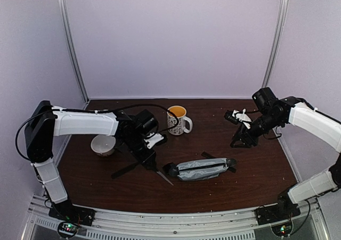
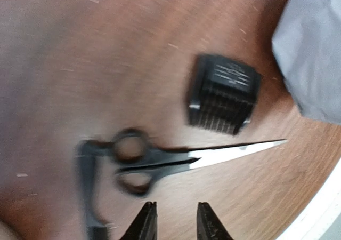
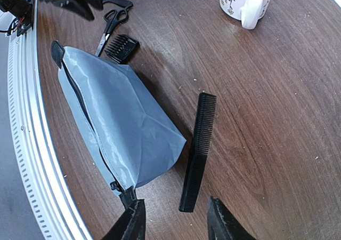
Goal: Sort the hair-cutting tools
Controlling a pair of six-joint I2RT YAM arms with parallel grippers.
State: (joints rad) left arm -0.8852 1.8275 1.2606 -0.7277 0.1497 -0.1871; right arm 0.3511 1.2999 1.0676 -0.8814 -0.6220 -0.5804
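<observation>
Only its wrist view shows the left gripper (image 2: 176, 212) slightly parted and empty, scissors (image 2: 160, 162) and small black block (image 2: 224, 98) lying just beyond. The right gripper (image 3: 175, 212), likewise part-open and empty, hangs over a comb (image 3: 198, 149) beside the grey pouch (image 3: 117, 122).

The brown table (image 1: 213, 138) bears scissors (image 2: 160, 160), block (image 2: 224, 98), comb (image 3: 198, 144), pouch (image 3: 117, 122) (grey), mug (image 1: 178, 120), bowl (image 1: 101, 146).

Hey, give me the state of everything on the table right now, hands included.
scissors: blades shut, lying flat
black block: lying flat, apart from scissors
comb: flat beside pouch
pouch: apparently zipped shut
mug: upright
bowl: upright
left hand: open, empty
right hand: open, empty
</observation>
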